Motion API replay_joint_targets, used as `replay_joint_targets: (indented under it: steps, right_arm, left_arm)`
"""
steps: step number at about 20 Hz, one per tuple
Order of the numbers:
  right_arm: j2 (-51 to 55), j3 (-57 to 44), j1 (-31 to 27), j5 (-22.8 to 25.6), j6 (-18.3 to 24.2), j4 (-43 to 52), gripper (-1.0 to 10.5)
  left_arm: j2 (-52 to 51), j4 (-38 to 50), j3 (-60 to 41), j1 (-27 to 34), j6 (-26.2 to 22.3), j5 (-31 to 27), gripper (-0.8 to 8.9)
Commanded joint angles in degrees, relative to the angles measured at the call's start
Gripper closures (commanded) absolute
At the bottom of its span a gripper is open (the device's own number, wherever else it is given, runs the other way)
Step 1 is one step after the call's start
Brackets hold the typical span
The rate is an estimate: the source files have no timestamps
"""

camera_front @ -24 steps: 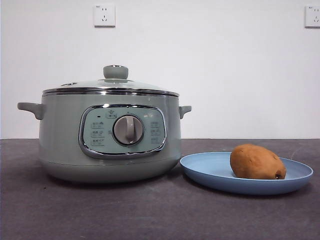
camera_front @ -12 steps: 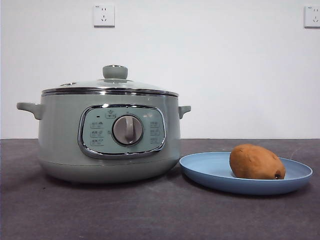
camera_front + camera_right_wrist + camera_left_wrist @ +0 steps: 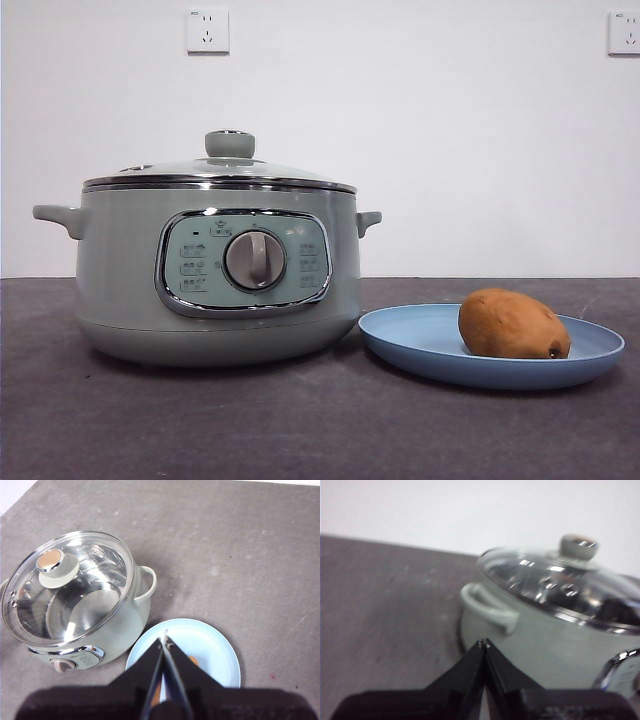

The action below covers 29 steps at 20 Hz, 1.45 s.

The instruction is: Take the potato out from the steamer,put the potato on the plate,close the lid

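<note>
While the potato (image 3: pixel 514 324) lies on its side on the blue plate (image 3: pixel 420 345), the lid (image 3: pixel 220 172) sits flat on top of the steamer (image 3: pixel 120 280). The plate rests on the dark counter (image 3: pixel 300 430), just beside the steamer, and its edge comes very close to the bottom of the pot. The potato is on the part of the plate that is far from the pot. A small dark spot shows at its low end. The steamer is pale green, with a shiny rim, a handle on each side and a silver dial (image 3: pixel 255 260) in the middle of its front panel. The green knob (image 3: pixel 230 144) stands up from the middle of the lid.

The left pincer (image 3: pixel 484 643) is squeezed together, with its two black tips touching and nothing between them. It hangs in the air near one side handle (image 3: pixel 487 609) of the steamer. The right pincer (image 3: pixel 164 639) is pressed together too, and it holds nothing. It is high above the plate, looking down at the plate and the steamer. From up there only a bit of orange potato peeks out beside its jaws.
</note>
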<state>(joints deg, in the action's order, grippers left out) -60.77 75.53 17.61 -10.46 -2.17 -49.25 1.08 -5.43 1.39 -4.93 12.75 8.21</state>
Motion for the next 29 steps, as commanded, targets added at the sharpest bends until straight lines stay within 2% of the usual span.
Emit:
replay_joint_targets:
  steps: [1,3,22,23,25,27,29]
  right_arm:
    - [0.1,0.1,0.0,0.1,-0.4,0.3,9.5]
    - [0.1,0.1,0.0,0.1,-0.4,0.3,9.5]
    - [0.8,0.1,0.0,0.3,0.2,-0.1,9.5]
    - [1.4,0.1,-1.0,2.1,3.7,-0.2,9.5]
    - [1.5,-0.3,-4.0,2.5,7.6,0.1,9.5]
    - [2.8,-3.0,-8.2,1.3,7.8,2.4,9.5]
    - [6.2,-9.9,-12.0,-3.0,6.6,8.8,9.5]
  left_arm:
    - [-1.0,-4.1,-0.6,0.2,1.2,-2.0,8.17]
    - [-1.0,-6.4,-0.6,0.2,1.2,-2.6,8.17]
    - [-0.9,-6.3,-0.6,0.2,1.0,-2.6,8.17]
    - [-0.9,-6.3,-0.6,0.2,1.0,-2.5,8.17]
    - [-0.9,-6.3,-0.6,0.2,1.0,-2.6,8.17]
    - [-0.9,-6.3,-0.6,0.2,1.0,-2.5,8.17]
    - [-0.9,-6.3,-0.6,0.2,1.0,-2.6,8.17]
